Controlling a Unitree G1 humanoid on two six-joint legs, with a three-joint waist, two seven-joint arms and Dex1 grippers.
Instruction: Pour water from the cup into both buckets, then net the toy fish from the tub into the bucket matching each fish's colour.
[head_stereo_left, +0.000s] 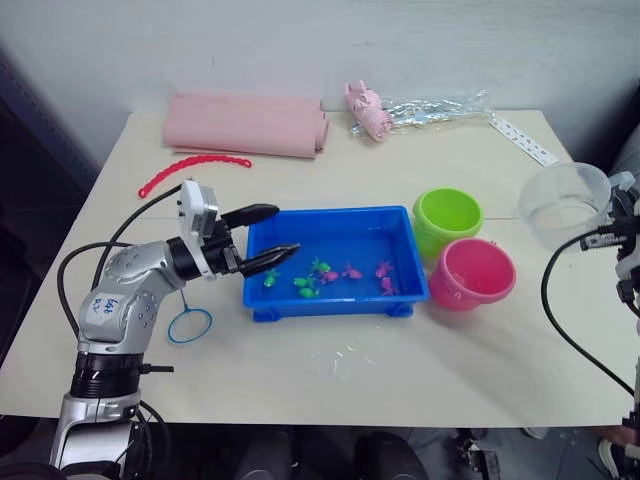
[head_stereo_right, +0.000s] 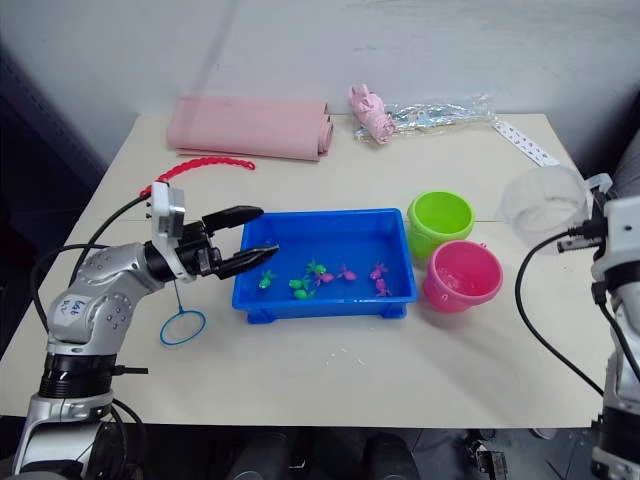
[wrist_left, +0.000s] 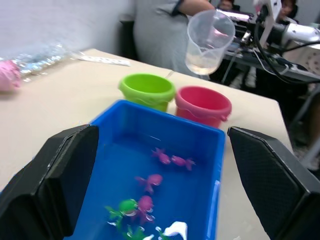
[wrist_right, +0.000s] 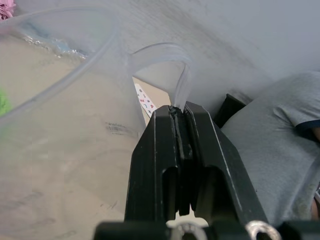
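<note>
The clear cup (head_stereo_left: 563, 203) (a little water inside, it seems) hangs over the table's right side, its handle pinched by the right gripper (wrist_right: 180, 116). Two buckets: green (head_stereo_left: 447, 219), pink (head_stereo_left: 471, 273). Left gripper (head_stereo_left: 265, 236) gapes empty over the blue tub (head_stereo_left: 335, 261).

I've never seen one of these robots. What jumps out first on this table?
The bright blue tub at the table's centre, with tiny green and pink toy fish in it. To its right stand a lime green bucket and a pink bucket, while the right gripper holds a clear cup raised beyond them.
</note>
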